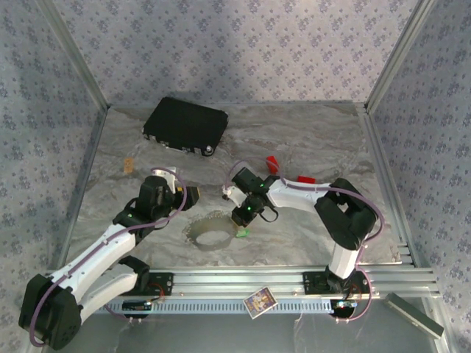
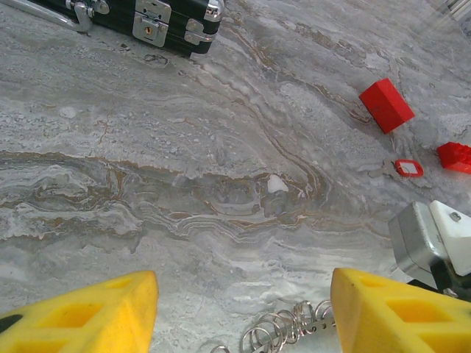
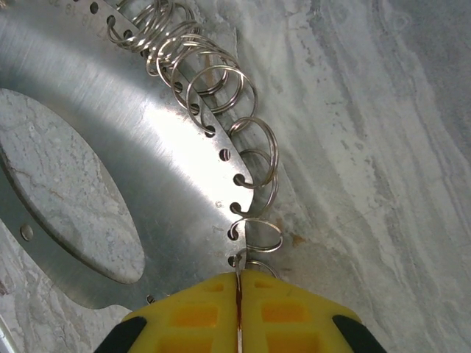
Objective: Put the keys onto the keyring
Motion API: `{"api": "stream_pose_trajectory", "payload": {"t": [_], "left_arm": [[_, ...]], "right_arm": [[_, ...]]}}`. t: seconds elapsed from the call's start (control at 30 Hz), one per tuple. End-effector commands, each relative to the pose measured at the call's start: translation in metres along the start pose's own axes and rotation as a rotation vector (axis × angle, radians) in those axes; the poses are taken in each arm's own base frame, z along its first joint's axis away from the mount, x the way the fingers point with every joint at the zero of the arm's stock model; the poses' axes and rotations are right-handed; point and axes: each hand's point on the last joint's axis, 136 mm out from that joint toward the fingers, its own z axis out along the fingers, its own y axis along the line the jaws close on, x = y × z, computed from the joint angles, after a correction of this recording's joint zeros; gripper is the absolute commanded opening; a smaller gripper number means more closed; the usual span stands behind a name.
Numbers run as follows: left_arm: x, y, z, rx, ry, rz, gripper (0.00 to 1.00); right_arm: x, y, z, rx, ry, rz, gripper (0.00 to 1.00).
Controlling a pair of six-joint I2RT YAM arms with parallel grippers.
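Now we have the right end effector (image 3: 239,278) clenched on a wire loop of the keyring (image 3: 169,169).
Left end effector (image 2: 243,285) released; beyond it lie red blocks (image 2: 385,104), red key (image 2: 409,168), black case (image 2: 147,18).

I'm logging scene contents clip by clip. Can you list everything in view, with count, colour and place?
table: one, grey marbled, under everything.
keyring: one, silvery, with wire rings along its edge, lying flat front of centre.
green key: one, bright green, at the keyring's right edge.
red blocks: two, red, right of centre.
red key: one, red with a white middle, beside the red blocks.
black case: one, black with metal fittings, far left.
tan bit: one, tan, left side, too small to identify.
picture card: one, white-edged, at the near edge.
left gripper: one, yellow fingers, open, over the table by the keyring.
right gripper: one, yellow fingers, closed, at the keyring's edge.
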Motion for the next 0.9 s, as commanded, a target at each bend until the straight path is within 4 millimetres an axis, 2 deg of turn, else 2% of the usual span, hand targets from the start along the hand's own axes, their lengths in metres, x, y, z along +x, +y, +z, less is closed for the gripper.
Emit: {"api": "stream_pose_trajectory", "payload": {"t": [0.0, 0.23, 0.4, 0.53, 0.77, 0.87], "left_arm": [[-0.004, 0.001, -0.002, -0.004, -0.021, 0.016, 0.63], [-0.005, 0.001, -0.002, -0.003, -0.022, 0.017, 0.63], [-0.005, 0.001, -0.003, -0.004, -0.025, 0.019, 0.62], [-0.006, 0.001, -0.005, -0.008, -0.03, 0.023, 0.62], [-0.013, 0.001, -0.011, -0.013, -0.067, 0.038, 0.62], [-0.016, -0.001, -0.015, -0.003, -0.082, 0.059, 0.61]], "right_arm": [[0.005, 0.001, 0.004, -0.009, 0.046, -0.008, 0.11], [0.005, -0.002, 0.006, 0.011, 0.055, -0.014, 0.14], [0.0, -0.004, -0.001, 0.042, 0.035, -0.023, 0.05], [-0.014, 0.0, -0.02, 0.111, -0.024, -0.098, 0.0], [-0.039, 0.018, -0.063, 0.274, -0.203, -0.358, 0.0], [-0.047, 0.029, -0.08, 0.276, -0.292, -0.44, 0.0]]}}
